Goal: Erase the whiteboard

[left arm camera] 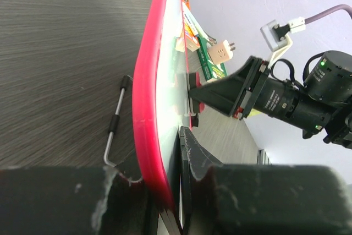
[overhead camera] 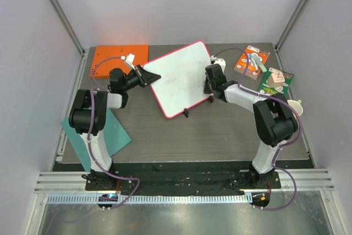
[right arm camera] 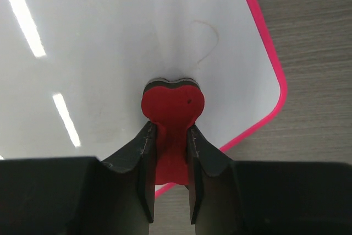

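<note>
**Setting:** white-walled bay with a dark wood-grain worktop (overhead camera: 220, 130).

**Whiteboard** (overhead camera: 181, 81): pink rim, set askew mid-worktop between the two pincers. A wire stand (left arm camera: 115, 119) shows under its rim. The board is tilted, not lying flat.

**Left pincer** (left arm camera: 165, 188): pressed together on the board's rim, steadying it.

**Right pincer** (right arm camera: 171, 133): pinching a red eraser (right arm camera: 173, 103). The eraser's dark felt face touches the board just ahead of the fingertips.

**Mark** (right arm camera: 208, 42): a faint curl, ahead and slightly right of the right pincer, near the rim.

**Handling, as judged:** keep the felt flat and the pressure light. Sweep ahead-right over the curl and stop short of the rim. The left grip should hold firm so the board does not slide.

**Surroundings:**
- Orange board (overhead camera: 118, 56), beyond and left of the left pincer.
- Teal sheet (overhead camera: 113, 136), behind the left pincer, by the arm's base.
- Two packets (overhead camera: 252, 61), beyond and right of the right pincer.

None of these lies in the wiping path. Only the left pincer and the rim bound the stroke.
</note>
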